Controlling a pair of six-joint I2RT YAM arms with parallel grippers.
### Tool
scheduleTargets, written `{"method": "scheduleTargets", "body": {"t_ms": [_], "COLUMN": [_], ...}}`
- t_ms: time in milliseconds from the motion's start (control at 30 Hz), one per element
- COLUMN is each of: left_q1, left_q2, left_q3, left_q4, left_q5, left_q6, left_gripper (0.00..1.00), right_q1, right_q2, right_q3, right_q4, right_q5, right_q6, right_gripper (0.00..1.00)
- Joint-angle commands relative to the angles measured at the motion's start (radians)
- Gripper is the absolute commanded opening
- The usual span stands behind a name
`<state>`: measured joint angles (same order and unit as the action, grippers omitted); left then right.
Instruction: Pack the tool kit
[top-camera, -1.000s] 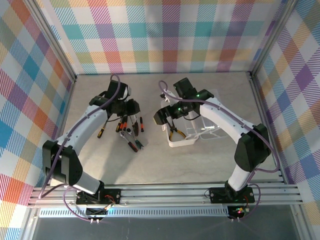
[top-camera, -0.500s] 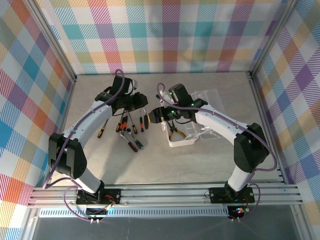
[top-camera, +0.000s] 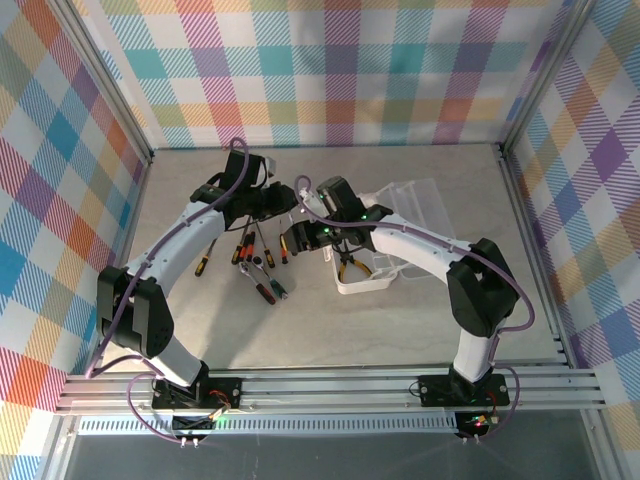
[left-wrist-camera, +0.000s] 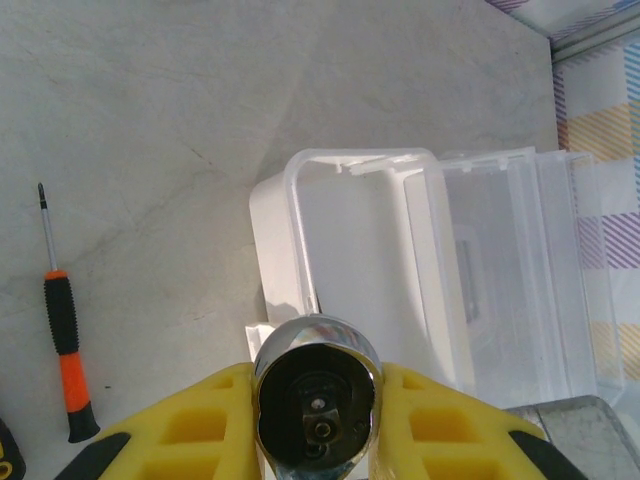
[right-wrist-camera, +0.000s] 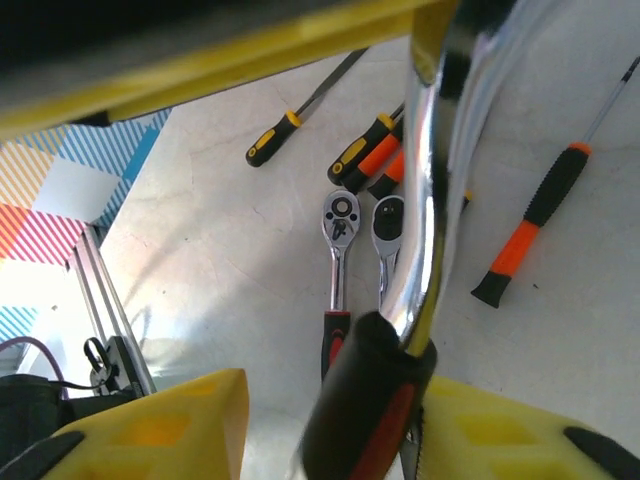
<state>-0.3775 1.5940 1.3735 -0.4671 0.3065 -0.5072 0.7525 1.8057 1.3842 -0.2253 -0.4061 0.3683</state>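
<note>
The left claw (left-wrist-camera: 318, 385) was clamped narrow on the round head of a chrome ratchet with a black-and-red handle (left-wrist-camera: 318, 420). Its yellow fingers (left-wrist-camera: 190, 430) pressed against both sides, and it was held above the table near the open translucent whitish rectangular plastic case (left-wrist-camera: 440, 260). The right claw (right-wrist-camera: 335, 410) straddled the same ratchet's handle, about half wide. One yellow finger touched the grip, while the other (right-wrist-camera: 160, 430) stood apart from it with table showing between. A pair of yellow-handled pliers (top-camera: 350, 268) lay inside the case. On the grey table (right-wrist-camera: 220, 260) below lay two more chrome ratchets (right-wrist-camera: 340, 220) side by side, with several black-and-orange screwdrivers (right-wrist-camera: 530, 225) near them.
</note>
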Motion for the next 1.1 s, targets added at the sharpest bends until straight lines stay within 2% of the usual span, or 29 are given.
{"method": "scheduleTargets", "body": {"t_ms": [0, 133, 167, 233, 333, 367, 433, 500, 533, 667, 833, 1067], "left_q1": [-0.009, -0.009, -0.009, -0.008, 0.001, 0.011, 0.037, 0.075, 0.097, 0.161, 0.177, 0.178], "left_q2": [-0.019, -0.019, -0.019, -0.021, -0.036, -0.048, -0.076, -0.107, -0.119, -0.122, -0.064, -0.045], "left_q3": [0.018, 0.002, -0.002, -0.010, -0.010, -0.010, -0.010, -0.015, -0.020, -0.028, -0.054, -0.118], "left_q4": [0.039, 0.038, 0.038, 0.034, -0.001, -0.019, -0.059, -0.093, -0.110, -0.228, -0.344, -0.307], "left_q5": [0.034, 0.036, 0.034, 0.030, -0.005, -0.028, -0.072, -0.102, -0.115, -0.201, -0.365, -0.336], "left_q6": [-0.008, -0.002, 0.001, 0.009, 0.041, 0.058, 0.088, 0.118, 0.136, 0.216, 0.266, 0.250], "left_gripper": [0.00, 0.00, 0.00, 0.03, 0.54, 0.67, 0.87, 0.97, 1.00, 1.00, 1.00, 1.00], "right_q1": [0.007, 0.005, 0.006, 0.003, -0.016, -0.029, -0.062, -0.100, -0.123, -0.214, -0.305, -0.320], "right_q2": [0.001, -0.023, -0.031, -0.045, -0.077, -0.093, -0.127, -0.162, -0.179, -0.219, -0.218, -0.149], "right_q3": [0.033, 0.029, 0.031, 0.036, 0.041, 0.042, 0.037, 0.032, 0.029, 0.026, 0.007, 0.010], "right_q4": [0.032, 0.013, 0.001, -0.027, -0.094, -0.123, -0.181, -0.248, -0.287, -0.455, -0.572, -0.600], "right_q5": [0.010, 0.044, 0.056, 0.068, 0.085, 0.091, 0.105, 0.126, 0.135, 0.209, 0.297, 0.341], "right_q6": [0.008, -0.007, -0.013, -0.028, -0.067, -0.080, -0.111, -0.147, -0.167, -0.242, -0.280, -0.279], "right_gripper": [0.30, 0.04, 0.00, 0.00, 0.00, 0.00, 0.00, 0.00, 0.00, 0.00, 0.00, 0.00]}}
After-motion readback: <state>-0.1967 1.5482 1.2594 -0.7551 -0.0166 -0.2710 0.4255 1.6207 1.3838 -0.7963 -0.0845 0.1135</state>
